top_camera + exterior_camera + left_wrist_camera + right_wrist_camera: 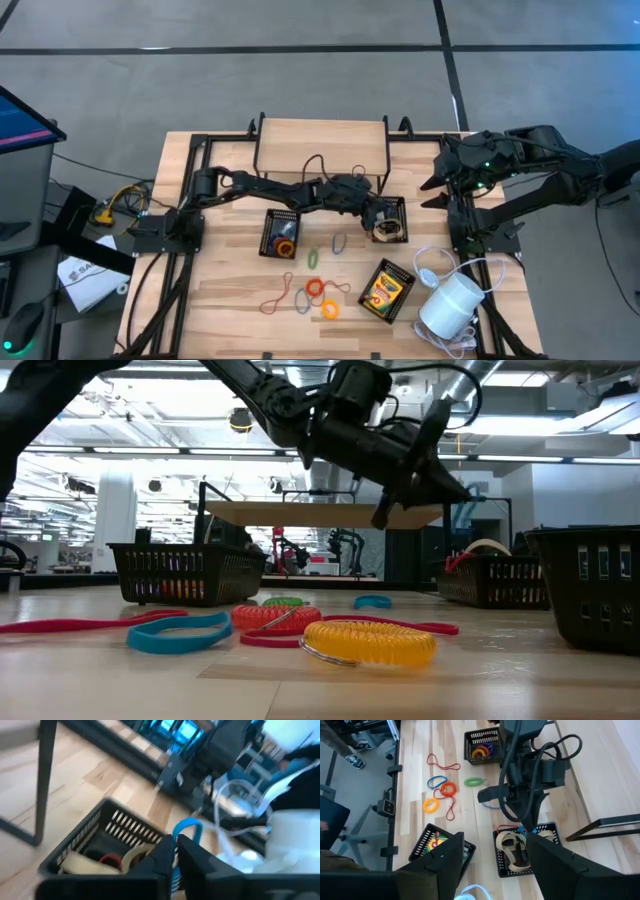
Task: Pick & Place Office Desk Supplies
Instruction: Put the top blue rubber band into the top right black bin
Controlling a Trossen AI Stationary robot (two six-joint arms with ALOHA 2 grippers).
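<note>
High view: left gripper (385, 222) hangs over right black mesh tray (400, 232), fingers nearly together pinching thin blue elastic loop (186, 826). Next: release inside. Right gripper (432, 192) waits, fingers spread.

Wood table (225, 300) w/ trays (281, 234), loops (316, 288), crayon box (386, 290), cylinder (449, 304).

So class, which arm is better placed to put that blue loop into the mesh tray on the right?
Probably the left. The left gripper hangs right over the mesh tray with the blue loop pinched in its fingers. The right gripper waits open, off by the table's edge.
</note>
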